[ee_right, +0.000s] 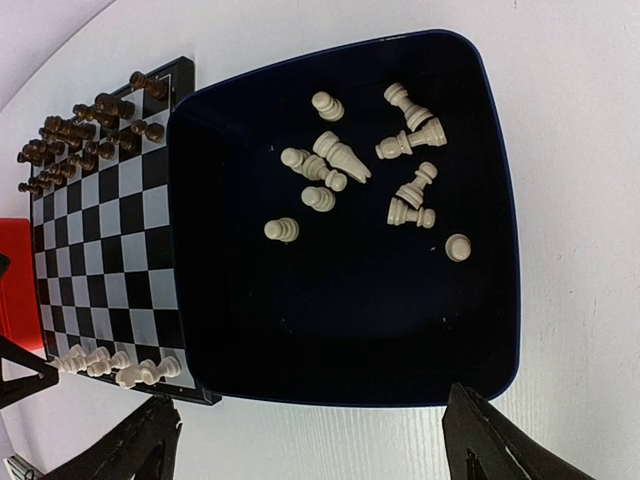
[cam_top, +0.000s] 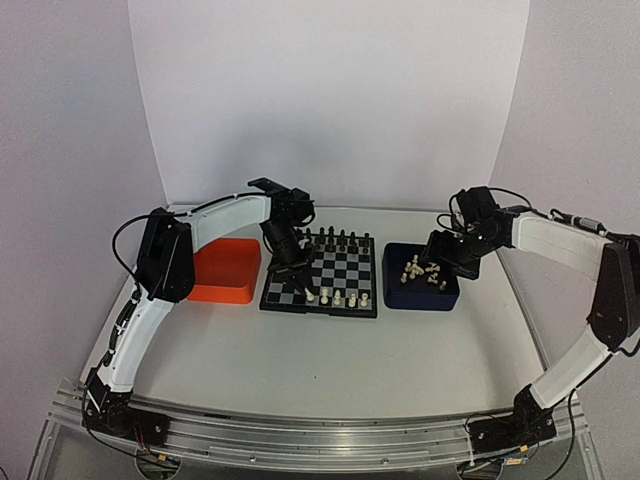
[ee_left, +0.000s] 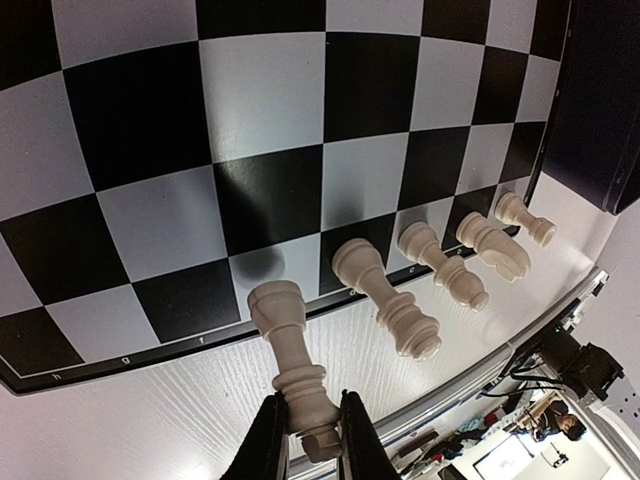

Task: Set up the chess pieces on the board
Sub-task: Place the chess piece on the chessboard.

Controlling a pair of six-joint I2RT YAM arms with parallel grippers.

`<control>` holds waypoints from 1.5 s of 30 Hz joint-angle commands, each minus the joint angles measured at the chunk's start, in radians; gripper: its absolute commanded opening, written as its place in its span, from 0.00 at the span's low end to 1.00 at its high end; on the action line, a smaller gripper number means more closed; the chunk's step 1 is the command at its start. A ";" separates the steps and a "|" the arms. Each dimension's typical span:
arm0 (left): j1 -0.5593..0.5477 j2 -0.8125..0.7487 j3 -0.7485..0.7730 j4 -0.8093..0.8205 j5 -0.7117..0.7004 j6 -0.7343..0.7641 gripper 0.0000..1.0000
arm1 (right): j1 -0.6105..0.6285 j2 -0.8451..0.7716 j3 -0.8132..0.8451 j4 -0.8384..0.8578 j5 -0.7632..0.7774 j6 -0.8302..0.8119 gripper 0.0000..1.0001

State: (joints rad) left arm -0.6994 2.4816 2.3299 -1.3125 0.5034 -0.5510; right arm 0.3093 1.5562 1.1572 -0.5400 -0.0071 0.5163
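Observation:
The board (cam_top: 335, 268) lies mid-table. My left gripper (cam_top: 297, 283) is over its near-left corner, shut on the top of a cream-white chess piece (ee_left: 290, 350). The piece's base is at the board's (ee_left: 150, 120) near-edge row; I cannot tell whether it touches. Several white pieces (ee_left: 385, 295) stand in that row to its right. My left gripper's fingers (ee_left: 265, 440) pinch the piece from both sides. My right gripper (ee_right: 310, 445) hangs open over the dark blue tray (ee_right: 350, 330), empty. Several loose white pieces (ee_right: 330, 165) lie in the tray's far half.
An orange tray (cam_top: 225, 270) sits just left of the board. Black pieces (cam_top: 335, 240) fill the board's far rows. The blue tray (cam_top: 420, 292) stands close against the board's right side, and the right arm (cam_top: 450, 262) hovers above it.

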 commanded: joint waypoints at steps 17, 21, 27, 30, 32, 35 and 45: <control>-0.002 0.020 0.045 -0.015 0.032 -0.003 0.12 | -0.010 0.011 -0.008 -0.005 0.002 0.006 0.89; -0.002 0.022 0.046 -0.015 0.033 -0.003 0.16 | -0.013 0.011 -0.009 -0.006 0.005 0.007 0.89; -0.002 0.024 0.048 -0.015 0.028 -0.001 0.20 | -0.014 0.010 -0.011 -0.006 0.005 0.008 0.89; -0.002 0.027 0.049 -0.015 0.030 -0.001 0.20 | -0.015 0.009 -0.013 -0.006 0.006 0.008 0.89; -0.002 0.028 0.050 -0.014 0.030 -0.001 0.20 | -0.016 0.007 -0.013 -0.006 0.005 0.008 0.89; -0.002 0.030 0.055 -0.013 0.032 0.000 0.20 | -0.017 0.007 -0.014 -0.008 0.004 0.008 0.89; -0.002 0.035 0.098 -0.016 0.000 -0.006 0.15 | -0.019 0.006 -0.016 -0.008 0.007 0.002 0.89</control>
State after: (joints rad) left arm -0.6994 2.5083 2.3666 -1.3109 0.5207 -0.5517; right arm 0.2966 1.5616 1.1442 -0.5408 -0.0071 0.5202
